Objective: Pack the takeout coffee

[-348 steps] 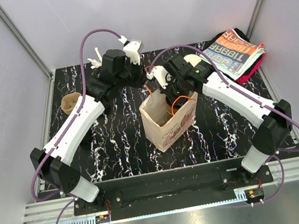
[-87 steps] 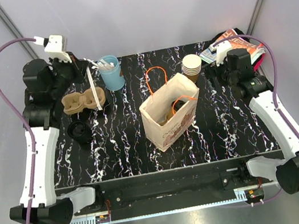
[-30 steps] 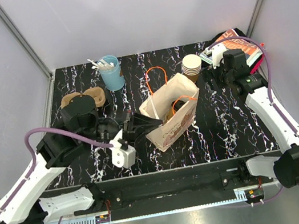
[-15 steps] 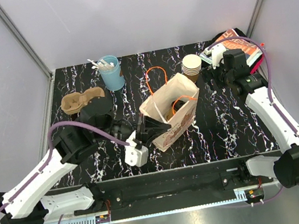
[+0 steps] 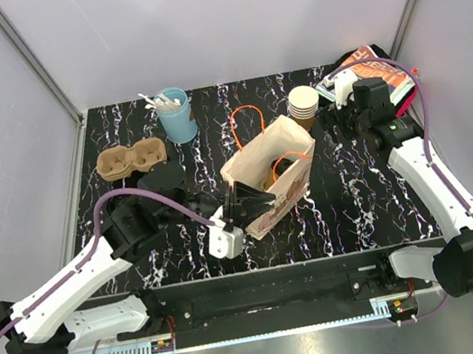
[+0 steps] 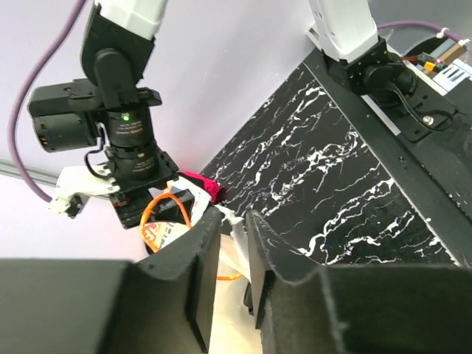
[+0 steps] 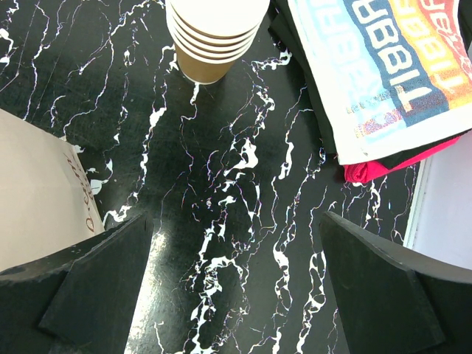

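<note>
The left hand (image 6: 232, 221) reaches in from the near left to the near-left rim of the brown paper bag (image 5: 284, 198), which stands upright with its mouth open near the middle of the black marbled surface (image 5: 351, 203), its orange handles (image 5: 247, 118) raised. The fingers stand only a narrow way apart, and a pale edge of paper shows in the gap; whether they touch it I cannot tell. The right hand (image 7: 236, 220) hangs with its fingers spread wide and nothing between them, over bare surface to the right of the bag. A stack of nested brown cups (image 5: 303, 103) lies just to the far side of it and a folded printed paper (image 5: 375, 79) at the far right corner. The takeout coffee cup can be seen inside the bag, its dark lid just beyond the left fingers. At the far left sits a brown two-well cup carrier (image 5: 131, 159), and beyond it, to its right, a light-blue cup (image 5: 178, 125) holding white utensils.
</note>
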Controlling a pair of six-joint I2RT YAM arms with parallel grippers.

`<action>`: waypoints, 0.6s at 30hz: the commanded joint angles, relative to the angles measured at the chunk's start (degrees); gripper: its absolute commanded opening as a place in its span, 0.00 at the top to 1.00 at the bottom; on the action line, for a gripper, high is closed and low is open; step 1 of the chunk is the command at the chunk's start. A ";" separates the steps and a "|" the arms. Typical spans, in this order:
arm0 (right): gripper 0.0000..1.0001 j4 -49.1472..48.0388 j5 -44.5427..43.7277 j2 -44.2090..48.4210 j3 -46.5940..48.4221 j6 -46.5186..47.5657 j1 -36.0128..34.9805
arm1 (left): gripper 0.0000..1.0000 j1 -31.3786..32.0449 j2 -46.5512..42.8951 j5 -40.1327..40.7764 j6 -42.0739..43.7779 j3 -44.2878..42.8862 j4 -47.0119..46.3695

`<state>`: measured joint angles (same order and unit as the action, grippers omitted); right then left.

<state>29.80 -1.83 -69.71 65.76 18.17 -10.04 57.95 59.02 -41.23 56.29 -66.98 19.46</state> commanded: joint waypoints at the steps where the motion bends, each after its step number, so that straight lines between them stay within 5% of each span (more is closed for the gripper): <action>1: 0.00 -0.36 1.12 0.81 0.25 0.28 0.38 | 0.70 0.23 -1.89 0.45 -1.01 0.62 -4.26; 11: 0.00 -0.18 1.21 0.63 0.25 0.37 0.29 | 0.59 0.14 -2.69 2.47 -0.75 0.01 -5.84; 15: 0.00 -0.18 1.21 0.54 0.42 0.37 0.29 | 0.34 -0.56 -3.30 5.71 -1.97 -1.13 -6.37; 18: 0.00 -0.01 1.12 0.54 0.69 0.55 0.37 | 0.29 -1.96 -3.74 8.09 -3.47 -3.06 -6.28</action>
<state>29.82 -1.83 -69.71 65.76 18.20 -10.04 57.52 57.08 -37.34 54.76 -66.92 16.53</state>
